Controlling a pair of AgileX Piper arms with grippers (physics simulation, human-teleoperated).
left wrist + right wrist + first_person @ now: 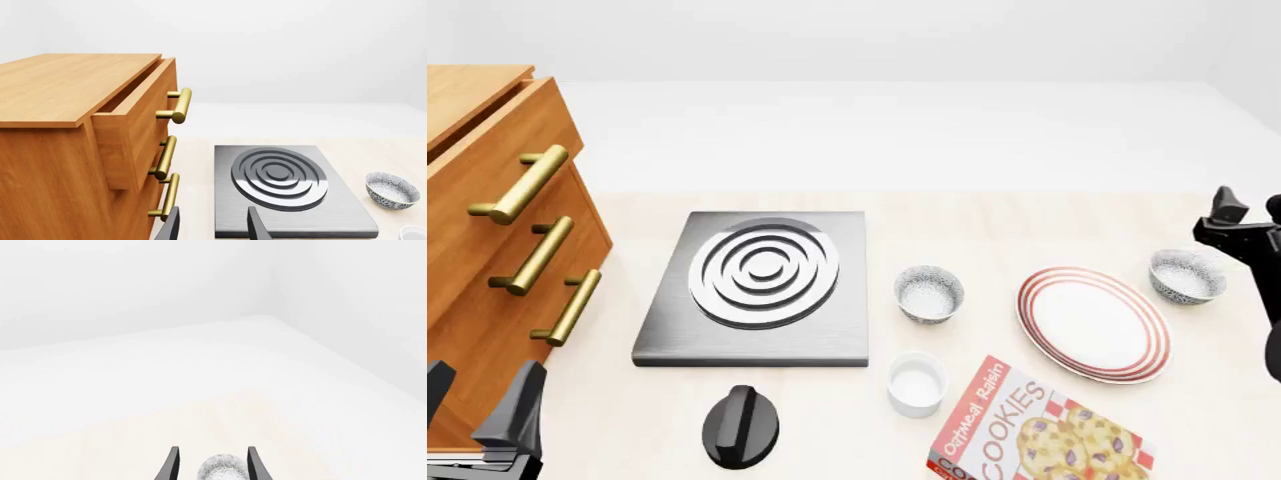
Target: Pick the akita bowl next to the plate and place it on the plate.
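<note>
Eyeing bowl [1188, 276], right of plate [1093, 322]: rigid, likely glazed-slick and light; I'd pinch its rim. Right fingers [252, 462] spread, not yet around it; left fingers [256, 226] spread, idle.

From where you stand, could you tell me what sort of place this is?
Probably a simulated kitchen tabletop: a dark grey square stove burner with concentric rings, a wooden drawer cabinet with brass handles, and dishes including a red-ringed white plate beside an oatmeal cookie box.
</note>
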